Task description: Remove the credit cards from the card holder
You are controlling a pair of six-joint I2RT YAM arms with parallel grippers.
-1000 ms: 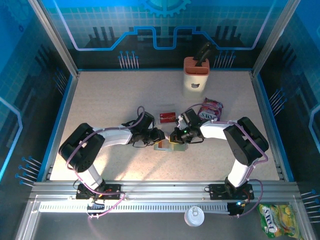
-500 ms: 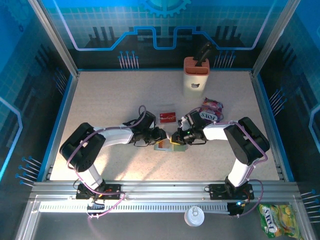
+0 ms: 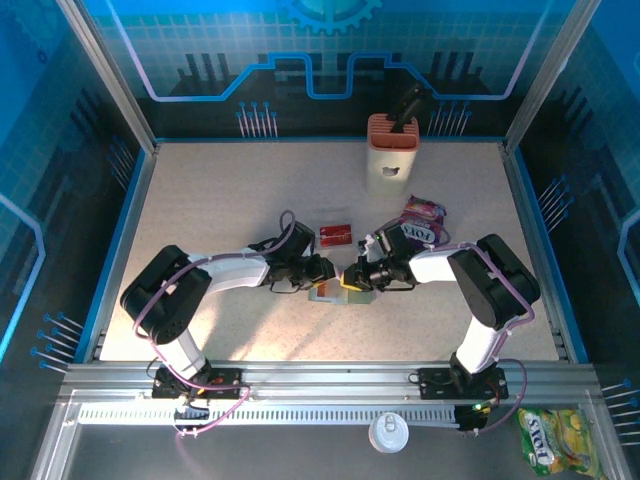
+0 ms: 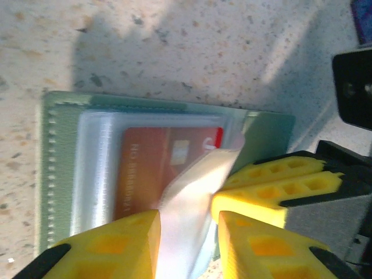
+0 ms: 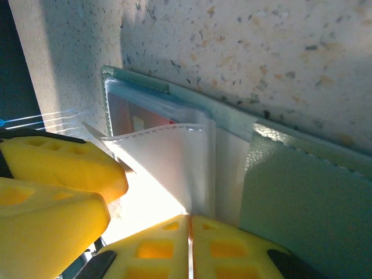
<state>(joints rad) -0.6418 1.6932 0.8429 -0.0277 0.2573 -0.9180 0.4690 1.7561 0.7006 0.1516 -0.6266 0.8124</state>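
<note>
- One red card (image 3: 336, 234) already out, lying flat on the table (image 3: 200, 220) just beyond the two wrists; one reddish-orange card (image 4: 151, 163) still tucked under the clear sleeve (image 4: 96, 163) of the card holder (image 4: 55, 174).
- Holder lying open and flat at mid-table, directly between the two arms' fingertips.
- Step in hand, by the look of it: peeling the sleeve up to free the mouth of the pocket.
- Right gripper (image 5: 189, 244): closed tight, pinching the lifted flap of the sleeve at its edge, low over the grey-green panel.
- Left gripper (image 4: 186, 247): partly apart, straddling the raised flap, yellow fingers (image 4: 110, 244) close on either side; no firm pinch to be made out.
- Next, probably: hold the flap up with the right, set a left fingertip on the card's exposed edge, and draw it out along the pocket rather than upwards.
- Calls for a shallow angle and light pressure: thin card, slick plastic, little edge to catch.
- Risk: dragging the whole holder across the table instead of the card.
</note>
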